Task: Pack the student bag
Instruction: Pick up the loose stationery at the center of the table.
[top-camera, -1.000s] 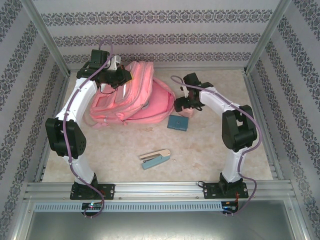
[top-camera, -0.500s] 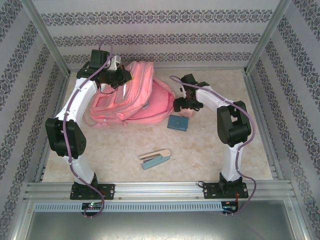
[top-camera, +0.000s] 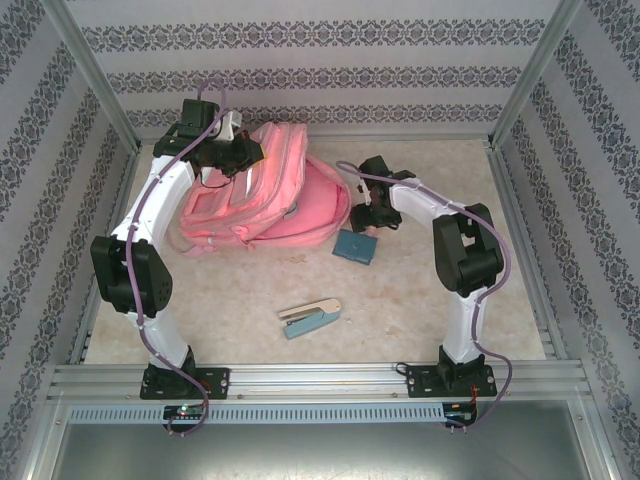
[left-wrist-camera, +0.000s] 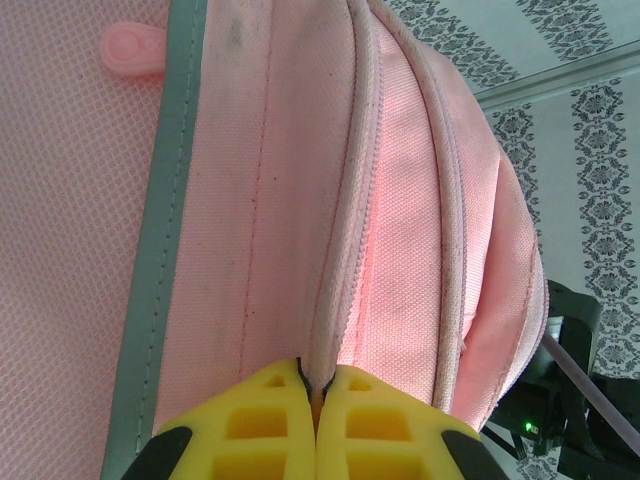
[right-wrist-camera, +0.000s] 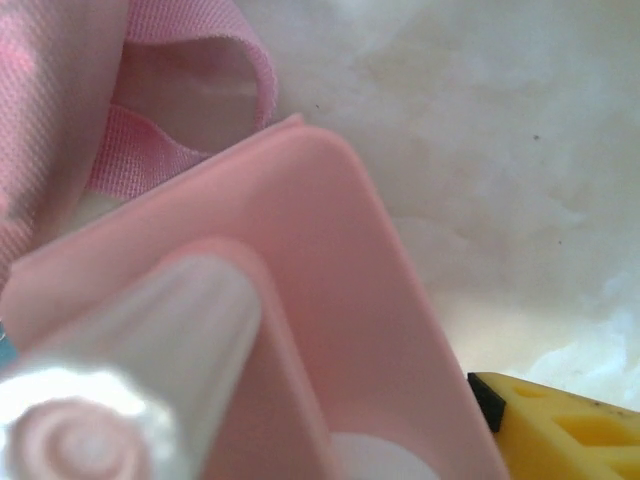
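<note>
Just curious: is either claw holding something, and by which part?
Left claw pinches the pink backpack by a zipper seam. Right claw is at a small pink case; whether it grips cannot be told.

Desk (top-camera: 250, 290): pale beige, marbled look. Small dark-teal flat square item (top-camera: 355, 246) lies right of centre, turned slightly off square. Stapler-like tool (top-camera: 308, 318), light-blue body w/ beige top arm, lies nearer the front edge approx. mid-desk, at an angle w/ its beige end toward the far right; well apart from the teal item. Right wrist view: pink box (right-wrist-camera: 380, 300) w/ rounded corner, close-up & blurred, resting on the desk; a white tube-shaped thing (right-wrist-camera: 170, 330) shows inside it, details too soft to tell. Walls (top-camera: 320, 75): white paper w/ dark floral bands. Alu rail (top-camera: 320, 378) runs along the front.
</note>
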